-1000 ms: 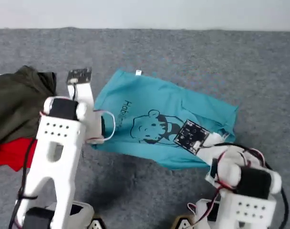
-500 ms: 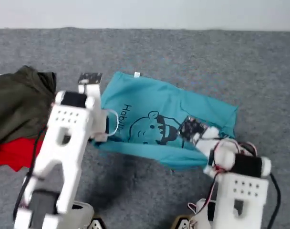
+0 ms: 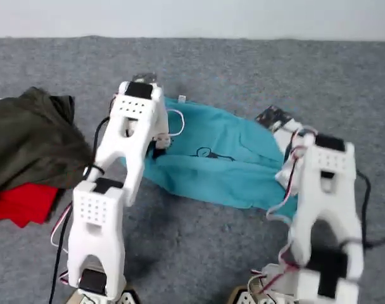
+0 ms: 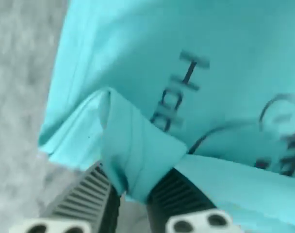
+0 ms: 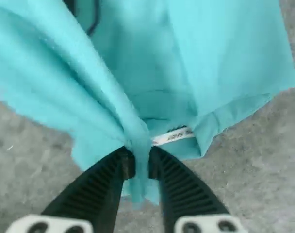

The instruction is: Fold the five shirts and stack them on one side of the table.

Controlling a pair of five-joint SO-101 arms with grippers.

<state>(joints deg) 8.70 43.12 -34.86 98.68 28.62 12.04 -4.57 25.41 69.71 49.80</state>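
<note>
A teal shirt (image 3: pixel 221 161) with a dark cartoon print lies in the middle of the grey carpeted table, its near edge lifted and carried toward the far side. My left gripper (image 4: pixel 133 191) is shut on a fold of the teal shirt (image 4: pixel 152 97) at its left end, under the left arm (image 3: pixel 126 136). My right gripper (image 5: pixel 138 167) is shut on a bunched edge of the teal shirt (image 5: pixel 152 87) beside a white label (image 5: pixel 172 136), at the right arm (image 3: pixel 306 164). A dark olive shirt (image 3: pixel 28 136) and a red shirt (image 3: pixel 18 202) lie piled at the left.
The grey carpet (image 3: pixel 211 247) lies bare in front of the teal shirt and along the far side up to the white wall (image 3: pixel 192 18). Both arm bases stand at the near edge.
Both arms have swung from the near side toward the far side, pulling the shirt's near edge up and over. The print is now mostly covered.
</note>
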